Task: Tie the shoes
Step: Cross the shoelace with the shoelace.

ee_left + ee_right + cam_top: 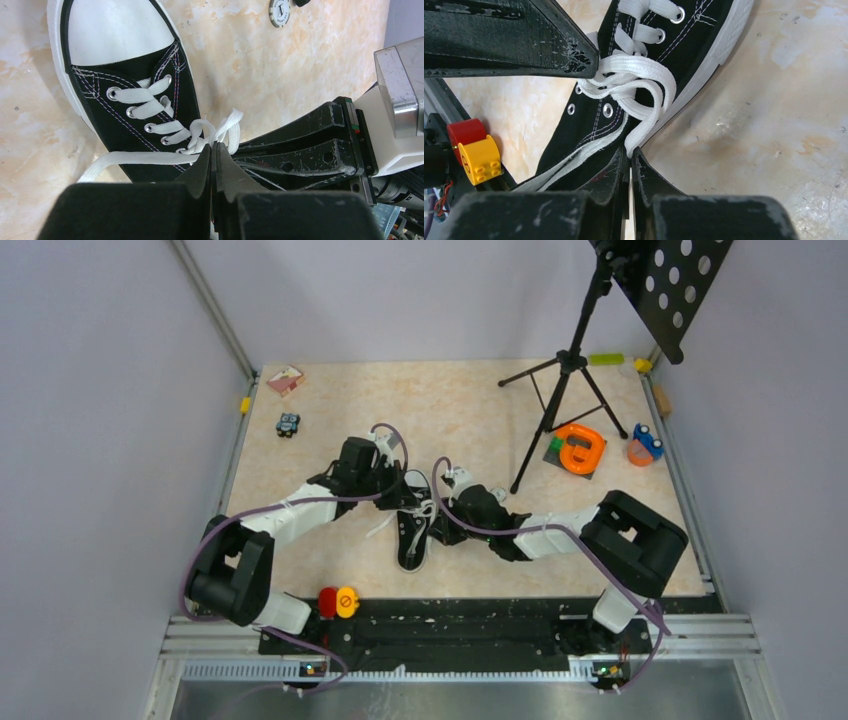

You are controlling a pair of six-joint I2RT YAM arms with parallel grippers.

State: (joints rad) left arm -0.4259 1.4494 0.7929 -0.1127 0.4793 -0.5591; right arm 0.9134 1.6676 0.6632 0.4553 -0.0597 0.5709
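The black sneaker [412, 540] with a white toe cap [112, 27] lies mid-table, toe pointing away. Its white laces [426, 510] are bunched over the tongue. My left gripper [398, 496] comes in from the left. In the left wrist view it [214, 146] is shut on a lace loop [231, 125] at the knot. My right gripper [446, 516] comes in from the right. In the right wrist view it [630, 150] is shut on another lace loop [651, 117] beside the sole edge. A loose lace end [130, 158] trails left across the shoe.
A black tripod stand [560, 390] stands at the back right, with an orange ring object [578, 448] and a blue-orange toy [645, 444] near it. A small blue toy [288, 424] and a pink box [285, 379] lie at the back left. Red and yellow bricks [338, 602] sit at the front edge.
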